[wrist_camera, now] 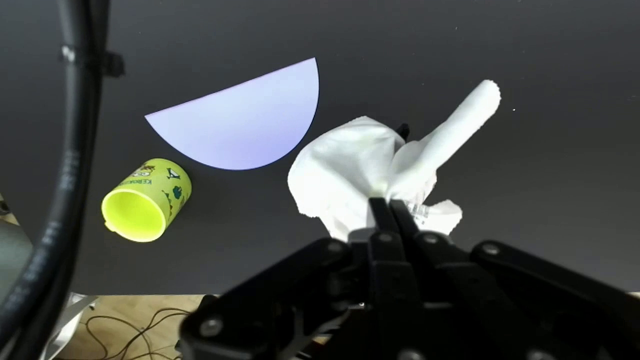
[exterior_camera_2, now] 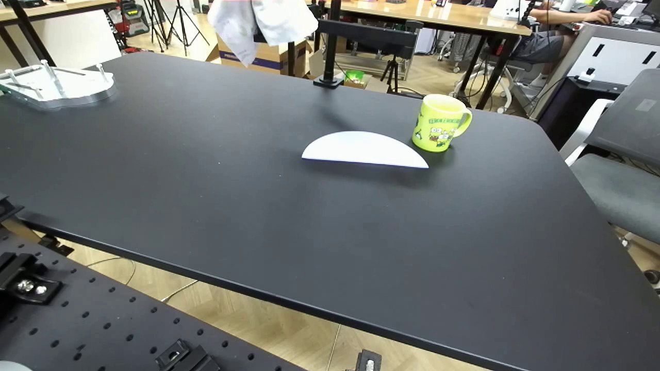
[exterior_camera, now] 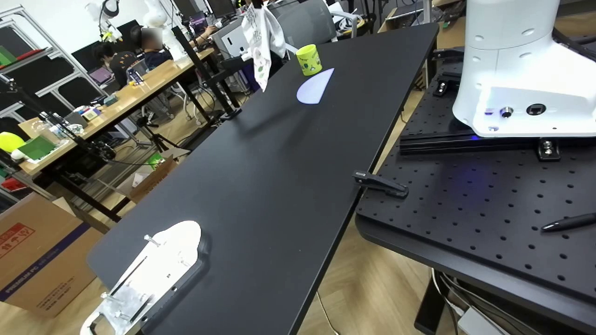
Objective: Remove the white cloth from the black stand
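Your hand (wrist_camera: 388, 202) is clamped on the white cloth (wrist_camera: 345, 167), which hangs above the table (exterior_camera_2: 361, 232) near the black stand (exterior_camera_2: 330, 62); I can't tell whether the two touch. A yellow-green mug (exterior_camera_2: 433, 129) stands upright on the table.

One table (exterior_camera: 279, 163) carries one yellow-green mug (exterior_camera_2: 434, 123), one pale half-round piece (exterior_camera_2: 363, 149) and one long white object (exterior_camera: 153, 267). At its edge is one black stand (exterior_camera_2: 331, 56), and there is one white cloth (wrist_camera: 345, 170) and one hand (wrist_camera: 388, 202) with two fingers (wrist_camera: 383, 217). One perforated plate (exterior_camera: 465, 209) bears one white robot base (exterior_camera: 517, 77) and one black pen-like object (exterior_camera: 570, 223).
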`<act>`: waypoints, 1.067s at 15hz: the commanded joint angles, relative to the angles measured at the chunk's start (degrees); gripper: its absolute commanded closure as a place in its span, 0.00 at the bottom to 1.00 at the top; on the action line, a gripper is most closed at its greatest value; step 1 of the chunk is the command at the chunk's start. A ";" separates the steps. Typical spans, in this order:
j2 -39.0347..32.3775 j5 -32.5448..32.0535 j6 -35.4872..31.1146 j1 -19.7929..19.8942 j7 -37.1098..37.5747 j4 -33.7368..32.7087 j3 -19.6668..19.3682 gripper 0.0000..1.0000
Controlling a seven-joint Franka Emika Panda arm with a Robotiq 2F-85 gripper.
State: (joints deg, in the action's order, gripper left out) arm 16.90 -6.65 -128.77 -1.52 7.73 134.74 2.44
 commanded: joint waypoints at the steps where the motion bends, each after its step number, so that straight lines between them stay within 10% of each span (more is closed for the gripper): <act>1: 11.58 -1.55 -0.42 1.41 5.27 8.05 1.81 0.99; 8: 22.93 -1.40 -1.89 7.29 11.09 14.96 3.13 0.99; 16: 13.36 -1.44 -14.82 15.78 14.76 13.60 2.93 0.99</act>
State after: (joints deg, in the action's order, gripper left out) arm 35.29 -6.98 -139.67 11.97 18.82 150.28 4.93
